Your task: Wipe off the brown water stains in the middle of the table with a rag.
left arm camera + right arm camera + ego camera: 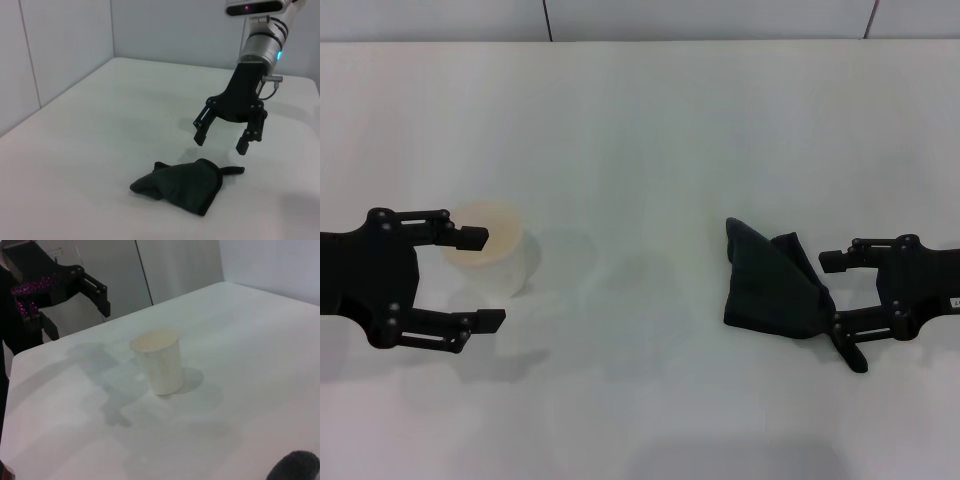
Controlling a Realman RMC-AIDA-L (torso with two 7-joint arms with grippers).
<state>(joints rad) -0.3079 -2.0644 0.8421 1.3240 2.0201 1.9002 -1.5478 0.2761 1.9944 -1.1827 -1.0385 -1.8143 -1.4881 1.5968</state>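
The dark charcoal rag (775,285) lies crumpled on the white table (640,140) at the right, its narrow tail pointing toward the front. My right gripper (835,294) is open at the rag's right edge. The left wrist view shows this gripper (221,142) hovering just above the rag (182,182) without holding it. My left gripper (485,280) is open at the left, next to a cup. No brown water stain shows in any view. A corner of the rag (295,466) shows in the right wrist view.
A white paper cup (495,248) with a pale cream inside stands upright left of centre, just beside the left gripper's fingers. It also shows in the right wrist view (160,362), with the left gripper (77,320) behind it. A wall runs along the table's far edge.
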